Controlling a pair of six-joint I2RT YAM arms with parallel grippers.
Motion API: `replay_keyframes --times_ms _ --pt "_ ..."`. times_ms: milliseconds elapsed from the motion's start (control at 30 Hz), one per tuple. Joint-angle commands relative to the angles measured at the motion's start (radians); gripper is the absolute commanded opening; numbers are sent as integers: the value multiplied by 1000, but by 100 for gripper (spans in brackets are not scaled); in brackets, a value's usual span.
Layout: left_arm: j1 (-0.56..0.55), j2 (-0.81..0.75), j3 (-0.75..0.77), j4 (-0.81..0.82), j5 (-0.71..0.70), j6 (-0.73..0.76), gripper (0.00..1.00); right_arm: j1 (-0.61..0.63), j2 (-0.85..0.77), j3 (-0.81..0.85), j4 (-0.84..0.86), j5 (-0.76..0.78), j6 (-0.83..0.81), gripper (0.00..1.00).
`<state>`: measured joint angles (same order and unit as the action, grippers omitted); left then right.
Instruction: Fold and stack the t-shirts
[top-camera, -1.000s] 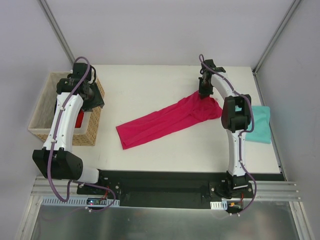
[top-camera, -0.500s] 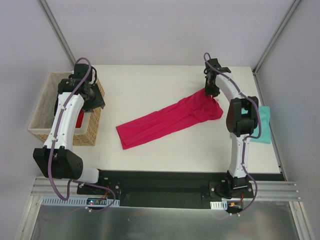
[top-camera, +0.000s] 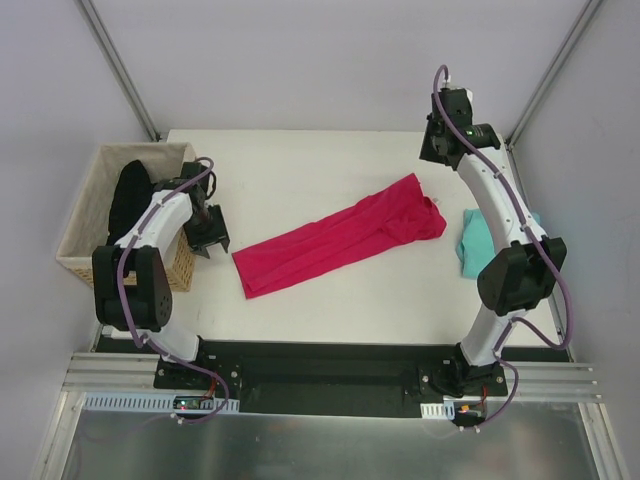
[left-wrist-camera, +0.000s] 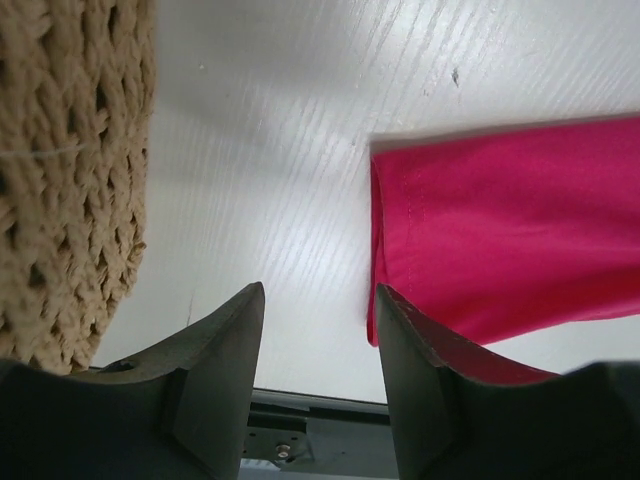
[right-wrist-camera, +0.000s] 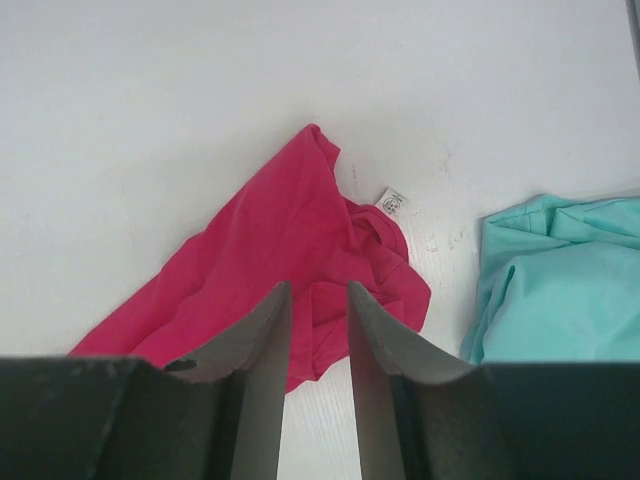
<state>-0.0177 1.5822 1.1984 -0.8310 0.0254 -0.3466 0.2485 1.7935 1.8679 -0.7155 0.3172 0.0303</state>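
Here, I had 2 pincers part-open and empty. The left gripper (left-wrist-camera: 318, 300) sat low beside the near-left hem of the pink t-shirt (top-camera: 340, 245), probably to pinch it for folding. The right gripper (right-wrist-camera: 318, 290) hung high over the collar end, and the teal t-shirt (top-camera: 472, 245) lay apart on the right.

The white bench (top-camera: 300, 170) has a woven wicker basket (top-camera: 75, 262) over on its left side. There's a black garment (top-camera: 128, 195) bunched up inside it, heaped toward the far end and lying below the rim. Up close the basket's weave is chunky and tan, and the bench top looks like painted wood grain. A black plate (top-camera: 320, 362) runs along the near edge, then a silver rail (top-camera: 330, 398).
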Motion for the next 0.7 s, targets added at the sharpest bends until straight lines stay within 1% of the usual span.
replay_keyframes --times_ms 0,233,667 --pt "12 35 -16 90 41 35 48 21 -42 -21 -32 -6 16 31" --pt "12 139 24 125 60 46 47 37 -82 -33 -45 -13 16 31" --pt "-1 222 92 124 122 29 47 38 -98 -56 -33 -43 31 30"
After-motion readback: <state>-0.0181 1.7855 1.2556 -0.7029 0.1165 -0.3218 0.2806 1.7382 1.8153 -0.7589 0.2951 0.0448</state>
